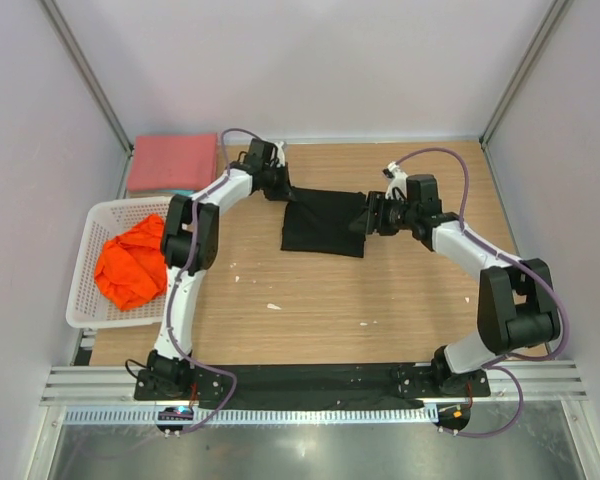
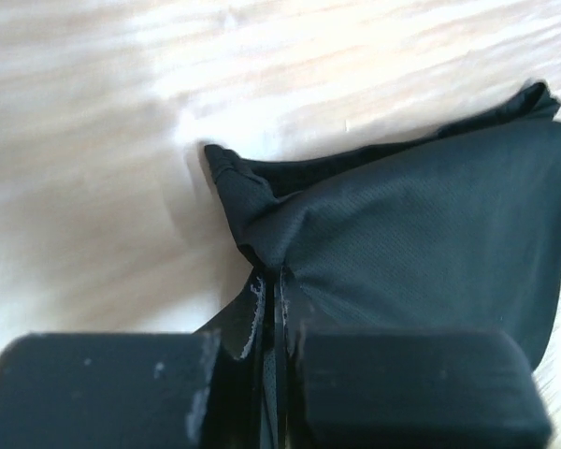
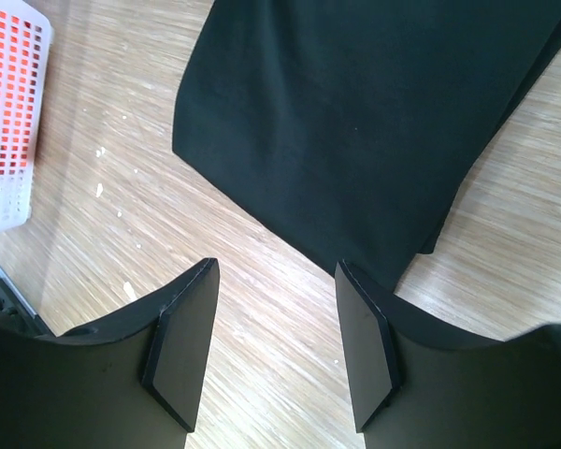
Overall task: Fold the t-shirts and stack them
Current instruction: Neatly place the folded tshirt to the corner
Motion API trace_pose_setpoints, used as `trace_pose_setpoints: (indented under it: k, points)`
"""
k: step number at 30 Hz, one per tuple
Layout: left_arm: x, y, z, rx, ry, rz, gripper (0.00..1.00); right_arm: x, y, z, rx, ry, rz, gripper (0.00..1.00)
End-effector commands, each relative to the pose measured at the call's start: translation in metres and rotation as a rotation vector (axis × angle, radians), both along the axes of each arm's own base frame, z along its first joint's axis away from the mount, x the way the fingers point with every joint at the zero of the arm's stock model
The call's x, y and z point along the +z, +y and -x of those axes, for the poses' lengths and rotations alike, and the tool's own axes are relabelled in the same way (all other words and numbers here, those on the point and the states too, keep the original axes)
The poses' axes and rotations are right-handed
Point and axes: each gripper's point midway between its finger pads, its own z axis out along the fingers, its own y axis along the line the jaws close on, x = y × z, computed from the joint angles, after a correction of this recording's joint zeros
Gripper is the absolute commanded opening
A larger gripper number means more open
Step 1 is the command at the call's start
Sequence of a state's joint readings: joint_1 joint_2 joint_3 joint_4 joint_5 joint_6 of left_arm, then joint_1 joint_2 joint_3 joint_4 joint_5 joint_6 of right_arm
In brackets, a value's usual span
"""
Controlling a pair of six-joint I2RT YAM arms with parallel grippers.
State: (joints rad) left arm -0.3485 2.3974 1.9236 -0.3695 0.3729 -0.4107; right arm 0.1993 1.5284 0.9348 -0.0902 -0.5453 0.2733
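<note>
One corner of the black t-shirt (image 1: 325,228), its far-left, is pinched in our left hand (image 2: 271,292); our right hand (image 3: 276,341), spread, hovers just off its right edge, cloth ahead.

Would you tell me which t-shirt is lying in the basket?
The orange shirt, bunched up in the white basket; the pink shirt lies folded behind it, the black shirt on the table.

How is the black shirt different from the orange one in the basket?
The black t-shirt lies flat on the wooden table as a rough rectangle; the orange t-shirt is a crumpled heap in the white basket. The left gripper pinches a corner of the black t-shirt, while nothing touches the orange t-shirt. Both are soft cloth.
</note>
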Motion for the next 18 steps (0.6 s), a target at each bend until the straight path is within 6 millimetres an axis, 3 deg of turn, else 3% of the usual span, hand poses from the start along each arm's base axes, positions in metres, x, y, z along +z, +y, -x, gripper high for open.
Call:
trace_pose_setpoints:
  k: [1,4,11,18]
  points:
    - [0.065,0.018,0.009,0.029,-0.085,-0.09,0.0,0.029,0.005,-0.002,-0.003,-0.097,-0.05,0.59]
    - [0.084,0.032,0.01,0.082,-0.112,-0.144,0.0,0.032,0.005,-0.001,-0.006,-0.103,-0.057,0.59]
    - [0.101,0.064,0.015,0.163,-0.155,-0.29,0.0,0.043,0.007,-0.002,-0.002,-0.124,-0.07,0.59]
    - [0.136,0.107,0.003,0.159,-0.282,-0.508,0.0,0.052,0.008,0.002,0.002,-0.135,-0.084,0.59]
